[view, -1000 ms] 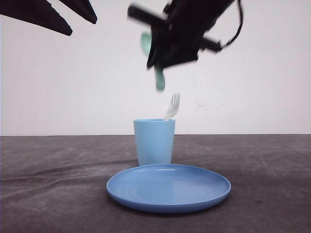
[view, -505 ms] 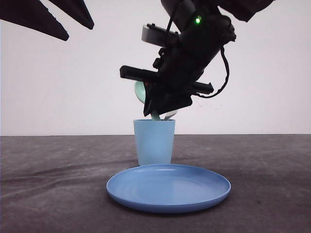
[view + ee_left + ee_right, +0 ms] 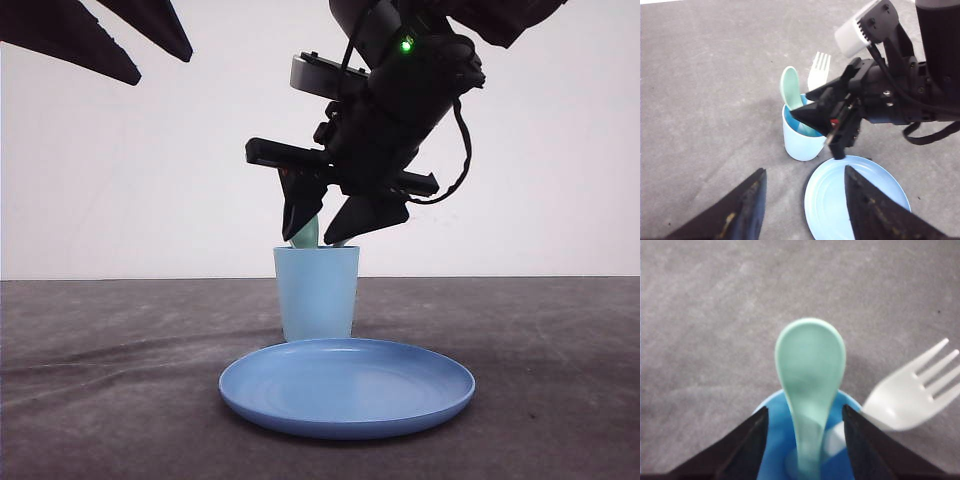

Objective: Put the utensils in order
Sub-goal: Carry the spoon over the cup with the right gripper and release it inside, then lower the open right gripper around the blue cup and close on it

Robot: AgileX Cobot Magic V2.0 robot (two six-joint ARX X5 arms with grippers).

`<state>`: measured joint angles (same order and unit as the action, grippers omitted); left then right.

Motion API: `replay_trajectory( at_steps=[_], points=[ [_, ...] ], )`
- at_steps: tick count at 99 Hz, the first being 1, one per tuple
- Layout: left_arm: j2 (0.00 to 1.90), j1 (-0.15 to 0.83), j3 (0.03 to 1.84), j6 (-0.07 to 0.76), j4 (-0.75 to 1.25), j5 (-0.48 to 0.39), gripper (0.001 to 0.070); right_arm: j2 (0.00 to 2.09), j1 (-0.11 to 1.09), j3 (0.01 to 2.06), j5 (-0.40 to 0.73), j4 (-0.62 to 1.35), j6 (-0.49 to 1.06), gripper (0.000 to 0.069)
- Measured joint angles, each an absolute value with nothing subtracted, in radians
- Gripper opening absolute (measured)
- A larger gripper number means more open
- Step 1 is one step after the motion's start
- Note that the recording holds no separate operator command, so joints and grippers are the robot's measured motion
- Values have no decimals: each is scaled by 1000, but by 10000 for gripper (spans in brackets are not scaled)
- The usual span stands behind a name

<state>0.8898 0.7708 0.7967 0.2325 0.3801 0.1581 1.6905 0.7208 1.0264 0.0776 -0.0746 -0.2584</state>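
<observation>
The mint-green spoon [image 3: 810,370] stands in the light blue cup [image 3: 317,295], bowl end up, leaning on the rim. Beside it in the same cup the white fork [image 3: 912,392] leans with its tines up. My right gripper [image 3: 318,232] hangs just over the cup's mouth, open, its fingers [image 3: 747,445] apart on either side of the spoon's handle without touching it. From the left wrist view, the spoon [image 3: 790,89] and fork [image 3: 819,70] stick out of the cup [image 3: 800,145]. My left gripper [image 3: 170,55] is open and empty, high up at the far left.
The round blue plate [image 3: 347,388] lies on the dark grey table right in front of the cup, almost touching it. Bare table [image 3: 110,380] stretches to both sides. The right arm's body [image 3: 910,85] hangs over the cup and plate.
The right gripper came down over the cup with the spoon, then opened. The spoon now rests in the cup, free of the fingers. The left gripper stayed put.
</observation>
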Motion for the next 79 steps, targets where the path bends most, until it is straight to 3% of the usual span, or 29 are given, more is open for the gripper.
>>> replay_trajectory(
  at_steps=[38, 44, 59, 79],
  points=[
    [889, 771, 797, 233, 378, 158, 294, 1390, 732, 1026, 44, 186, -258, 300],
    [890, 771, 797, 233, 377, 158, 294, 1343, 742, 1026, 38, 253, -258, 354],
    [890, 771, 797, 233, 376, 158, 294, 1264, 767, 1026, 31, 384, -260, 595],
    [889, 771, 797, 233, 375, 158, 294, 1271, 789, 1026, 36, 499, -291, 663]
  ],
)
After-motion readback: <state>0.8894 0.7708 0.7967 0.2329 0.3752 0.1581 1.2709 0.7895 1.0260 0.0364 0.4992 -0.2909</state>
